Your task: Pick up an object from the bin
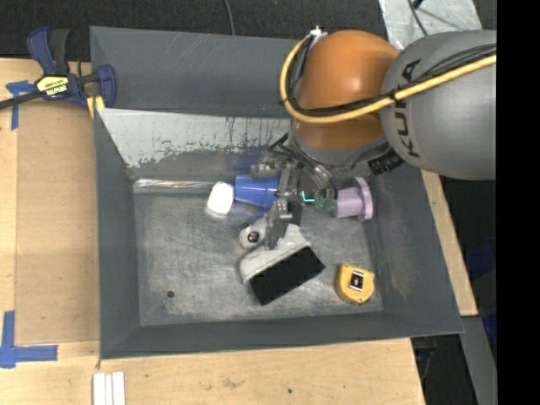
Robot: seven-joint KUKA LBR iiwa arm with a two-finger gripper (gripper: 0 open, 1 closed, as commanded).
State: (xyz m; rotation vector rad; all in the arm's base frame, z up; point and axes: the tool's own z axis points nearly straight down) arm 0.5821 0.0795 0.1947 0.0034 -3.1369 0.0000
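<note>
Gripper (277, 230) is low in the middle of the bin (116, 243), its tip at the upper-left end of a black block (287, 277). The block is flat and rectangular, with a white layer along its upper-left edge, and lies skewed on the floor just right of centre towards the near wall. Can't tell whether the tip touches it or sits just above. Nothing visibly clamped. Released or clenched: can't tell from this angle.

Just left of the tip is a small round thing (250, 237), whitish with a dark centre, very near the block's white edge; can't tell whether they touch.

Just behind the tip is a blue bottle (253, 191), lying on its side with its white cap (220, 199) pointing left. Its right end is hidden under the wrist.

Right of the gripper is a lilac cylinder (354, 201), on its side near the right wall, partly covered by the wrist hardware.

A yellow tape measure (355, 283) lies flat in the near right corner, near the block's right end but apart from it.

A clear plastic strip (169, 184) lies along the foot of the far wall, running left from the cap.

The orange cover (342, 83) on the wrist hangs over the far right part of the bin, with a yellow cable looped round it.
</note>
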